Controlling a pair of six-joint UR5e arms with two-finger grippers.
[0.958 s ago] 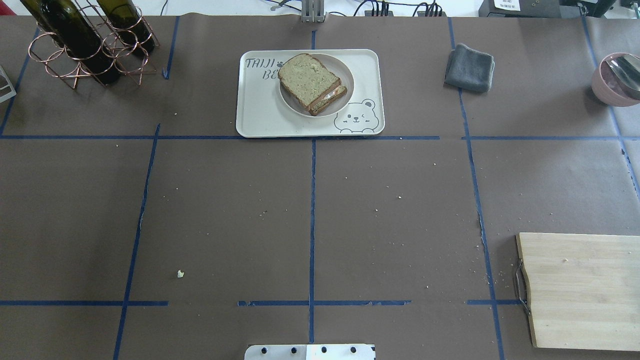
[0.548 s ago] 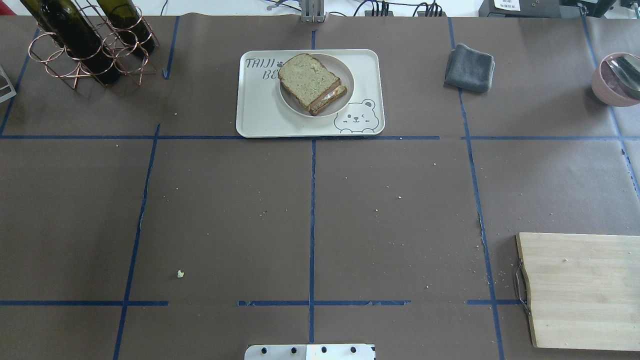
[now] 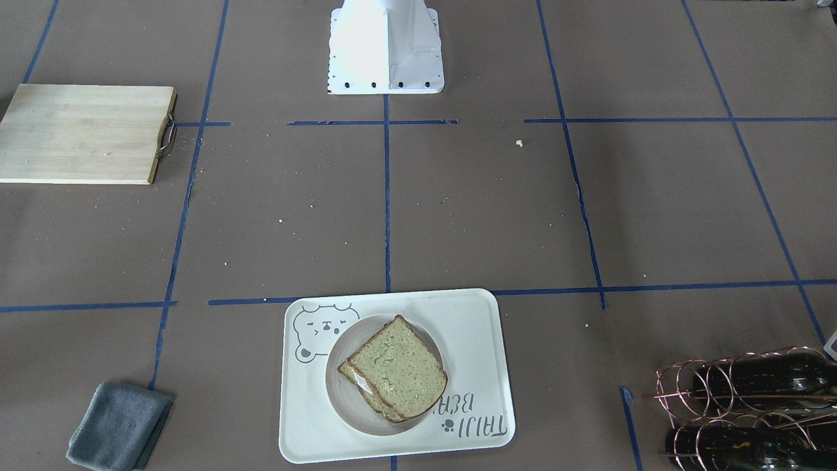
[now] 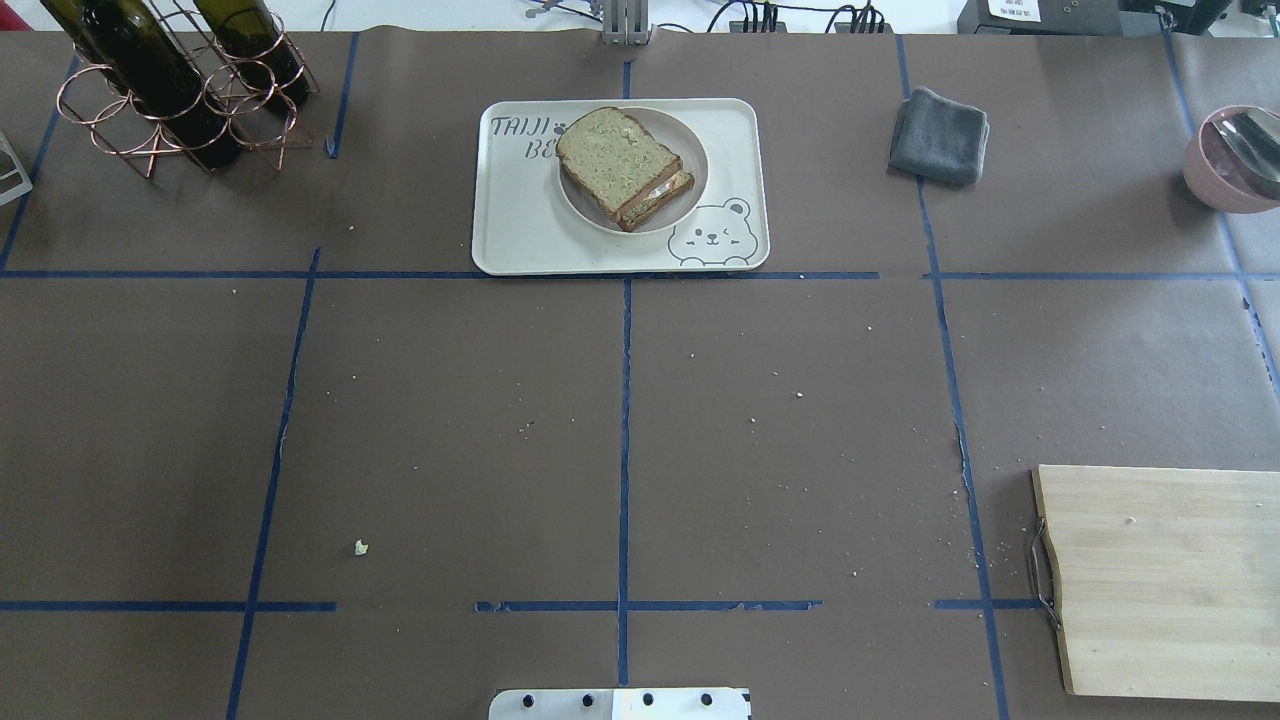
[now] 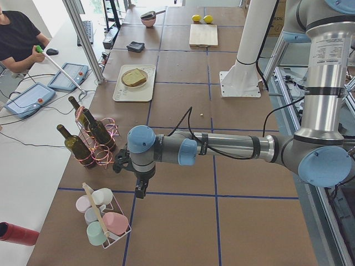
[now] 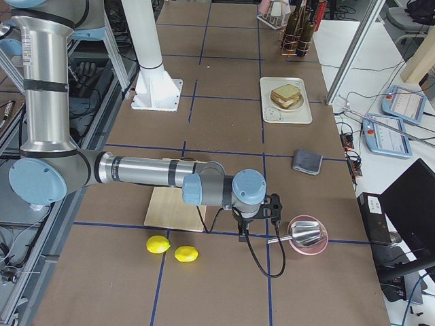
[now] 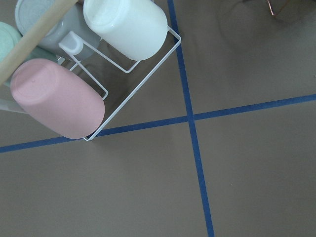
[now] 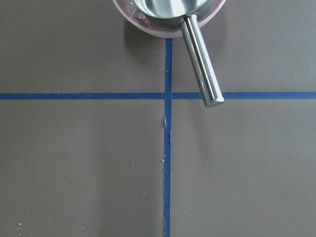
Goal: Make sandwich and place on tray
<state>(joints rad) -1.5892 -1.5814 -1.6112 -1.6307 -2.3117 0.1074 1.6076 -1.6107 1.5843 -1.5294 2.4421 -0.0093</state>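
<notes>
The sandwich (image 4: pixel 622 168), two greenish-tan bread slices with white egg showing at the edge, lies on a small round white plate (image 4: pixel 696 150). The plate stands on the cream bear tray (image 4: pixel 520 225) at the table's far middle. Sandwich (image 3: pixel 395 367) and tray (image 3: pixel 471 327) also show in the front-facing view. My left gripper (image 5: pixel 140 193) hangs near a mug rack, far from the tray, and shows only in the exterior left view. My right gripper (image 6: pixel 242 236) hangs beside a pink bowl and shows clearly only in the exterior right view. I cannot tell whether either is open or shut.
A copper rack with wine bottles (image 4: pixel 170 90) stands far left. A grey cloth (image 4: pixel 940 135) lies far right. A pink bowl with a steel ladle (image 8: pixel 197 59) sits at the right edge. A wooden cutting board (image 4: pixel 1160 580) lies near right. A white mug rack (image 7: pixel 74 74) and two lemons (image 6: pixel 170 249) lie beyond.
</notes>
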